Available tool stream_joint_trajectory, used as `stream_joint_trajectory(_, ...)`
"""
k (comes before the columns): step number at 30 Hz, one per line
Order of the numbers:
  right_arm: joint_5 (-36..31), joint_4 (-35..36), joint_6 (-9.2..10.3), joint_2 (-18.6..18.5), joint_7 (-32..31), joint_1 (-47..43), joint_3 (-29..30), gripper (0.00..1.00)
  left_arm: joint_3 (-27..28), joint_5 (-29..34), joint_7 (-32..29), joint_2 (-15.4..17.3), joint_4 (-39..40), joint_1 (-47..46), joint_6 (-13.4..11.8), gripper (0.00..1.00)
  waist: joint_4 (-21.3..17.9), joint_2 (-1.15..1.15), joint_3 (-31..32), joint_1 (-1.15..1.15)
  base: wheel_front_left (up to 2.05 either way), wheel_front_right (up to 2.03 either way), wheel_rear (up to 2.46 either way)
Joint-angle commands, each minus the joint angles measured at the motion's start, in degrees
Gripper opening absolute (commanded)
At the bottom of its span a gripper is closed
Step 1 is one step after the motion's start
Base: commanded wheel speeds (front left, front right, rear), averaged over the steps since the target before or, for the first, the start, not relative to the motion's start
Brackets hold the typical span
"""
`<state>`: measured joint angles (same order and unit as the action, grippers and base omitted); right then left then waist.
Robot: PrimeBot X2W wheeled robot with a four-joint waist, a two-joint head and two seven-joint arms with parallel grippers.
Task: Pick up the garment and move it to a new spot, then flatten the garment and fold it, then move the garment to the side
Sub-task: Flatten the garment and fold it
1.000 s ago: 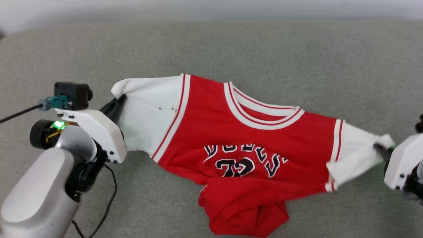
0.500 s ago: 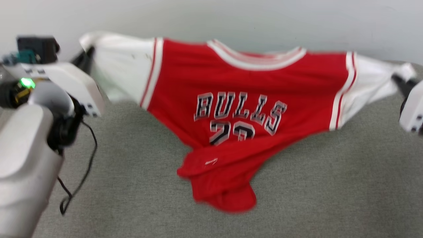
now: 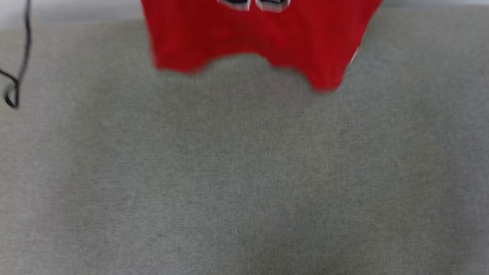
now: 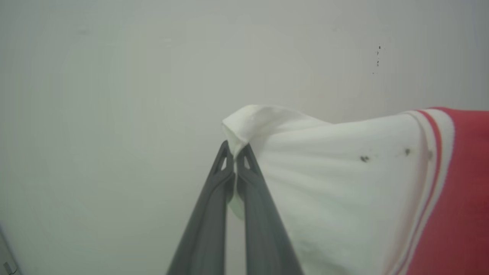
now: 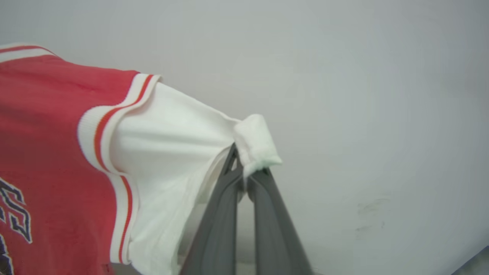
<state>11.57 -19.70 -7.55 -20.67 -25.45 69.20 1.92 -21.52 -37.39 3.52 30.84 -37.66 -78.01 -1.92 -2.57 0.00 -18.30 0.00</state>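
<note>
So, closest to the robot is a bare stretch of the grey felt-covered counter (image 3: 244, 179), with a thin black cable (image 3: 15, 84) dangling at its left edge. Past that, over the far part of the counter, hangs the garment (image 3: 248, 34), a red jersey-style T-shirt with white short sleeves and black white-outlined lettering. The head view catches just its lower body and wavy hem, blurred, so my guess is it's swinging. It looks lifted off the counter, though I can't tell for sure that the hem is fully clear. Up at the top, the left gripper (image 4: 235, 147) is clenched on the bunched tip of the left-hand sleeve (image 4: 324, 172), and the right gripper (image 5: 244, 168) is pinched tight on the rolled cuff of the right-hand sleeve (image 5: 172, 145), each with its two long dark fingers squeezed together. Holding it by both sleeve ends, pulled apart, makes sense to me: the shirt hangs spread out with the lettering towards the robot, so gravity pulls out the wrinkles before it gets laid down somewhere new. I'd say this is the carry step, with flattening and folding yet to come. Behind it all is a plain pale wall (image 4: 114, 76).
</note>
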Motion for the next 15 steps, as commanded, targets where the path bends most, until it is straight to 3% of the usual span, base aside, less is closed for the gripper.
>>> stream_joint_trajectory(1,-1.0,-1.0,0.12,-0.2,1.3,2.6,-0.3,0.0,0.2,1.3,1.1,1.3,-0.9,-2.4,0.0,0.0,-1.0,0.0,-5.5,0.0,0.0,0.0,0.0)
stream_joint_trajectory(9,-3.0,-4.1,0.11,-0.9,9.2,17.9,-6.1,0.0,0.4,4.0,3.4,3.3,-2.3,-16.2,1.4,0.0,-2.6,0.0,-15.8,0.0,0.0,0.0,0.0)
stream_joint_trajectory(15,-2.1,-6.9,0.11,-1.2,12.4,24.0,-8.5,0.0,0.3,4.7,5.2,3.7,-3.0,-21.4,2.3,0.0,-2.5,0.0,-20.7,0.0,0.0,0.0,0.0)
